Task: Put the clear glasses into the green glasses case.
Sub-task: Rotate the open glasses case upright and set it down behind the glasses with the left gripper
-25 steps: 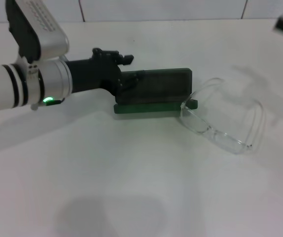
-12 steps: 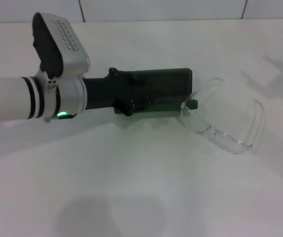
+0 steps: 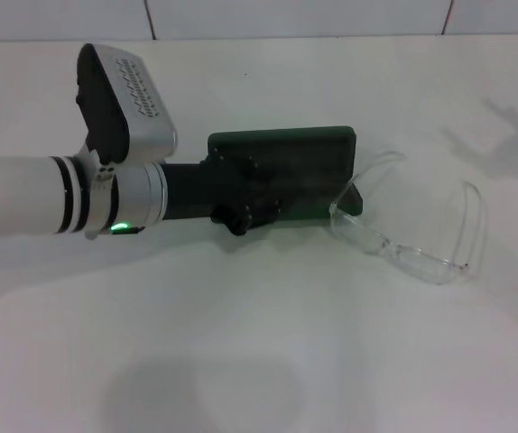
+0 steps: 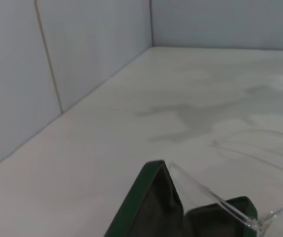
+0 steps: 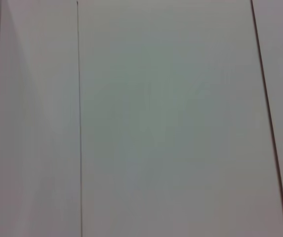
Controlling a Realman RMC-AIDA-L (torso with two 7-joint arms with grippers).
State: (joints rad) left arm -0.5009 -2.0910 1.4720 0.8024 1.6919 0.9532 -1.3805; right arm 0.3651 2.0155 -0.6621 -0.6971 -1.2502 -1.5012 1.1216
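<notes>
White tabletop (image 3: 259,343) runs back to a pale tiled wall, and the right wrist view shows only that wall's panels and seams, with the right gripper out of sight in every view. Toward the tabletop's far edge, roughly midway along it, lies the green glasses case (image 3: 309,158), its lid raised so that the left wrist view looks into the dark lining between the green shells (image 4: 151,207). Reaching in from the left side, the left gripper (image 3: 241,194) sits over the case's left end, its black body covering that end; whether its fingers are spread or clenched on the case cannot be told from these views. Just beside the case's right end lie the clear glasses (image 3: 417,230), unfolded, with one transparent arm touching the case's corner and the lens pointing toward the near right of the tabletop (image 4: 240,207).
</notes>
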